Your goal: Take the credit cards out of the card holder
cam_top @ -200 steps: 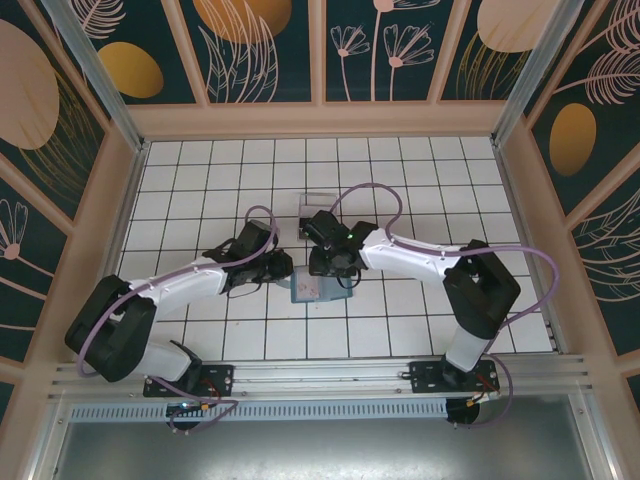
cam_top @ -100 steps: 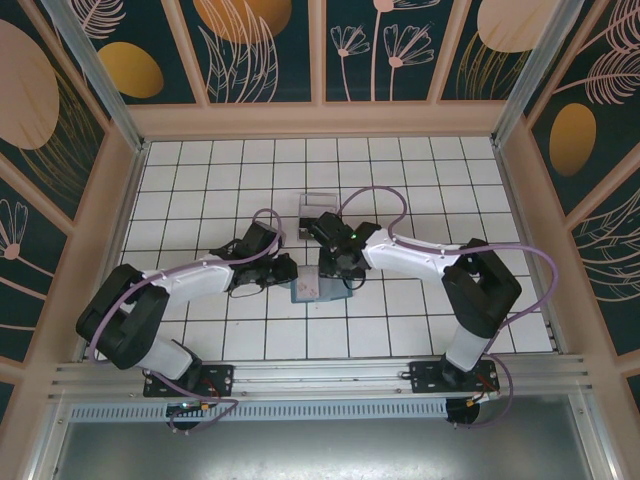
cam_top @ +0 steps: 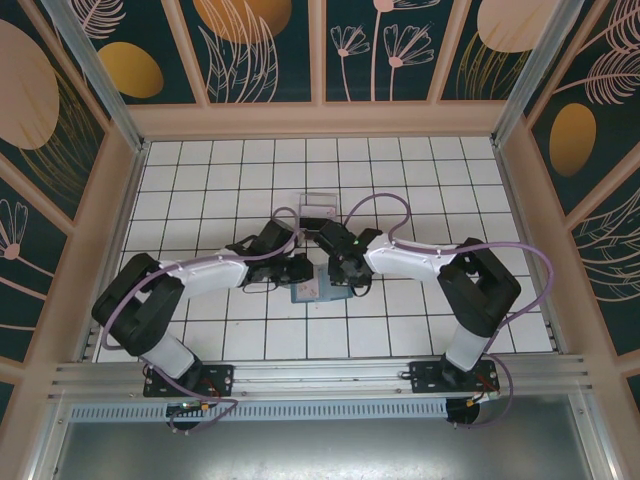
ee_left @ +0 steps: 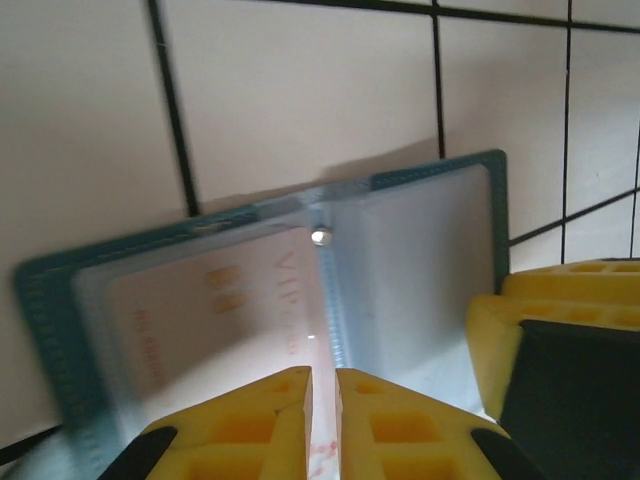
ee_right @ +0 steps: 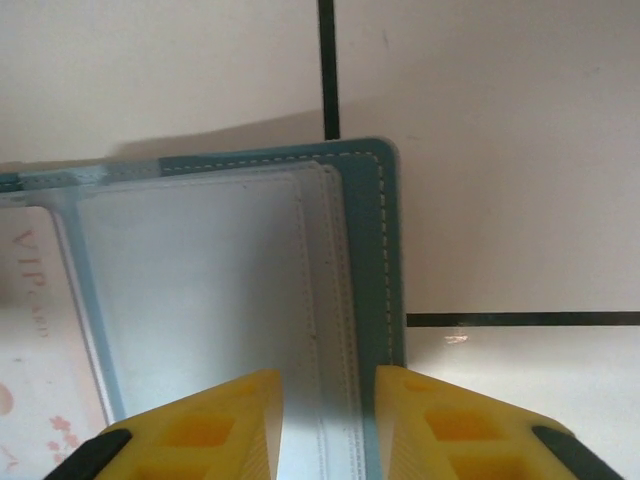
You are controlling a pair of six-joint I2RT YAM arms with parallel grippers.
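One slate-blue card holder (cam_top: 312, 291) lies spread open on the tiles mid-table, with a white card (ee_left: 215, 310) marked VIP tucked under one clear sleeve. The left gripper (ee_left: 323, 385) is down low, jaws pinched nearly together by the holder's middle fold, right at that card. The right gripper (ee_right: 328, 385) stands over the other flap, jaws a little apart. Both arms bend inward, elbows out. White gridded table (cam_top: 200, 180), teal flowered walls (cam_top: 270, 50) all round.

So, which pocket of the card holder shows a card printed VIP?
The pocket with the pale card, at the left pincer; the other pocket, under the right pincer, looks empty.
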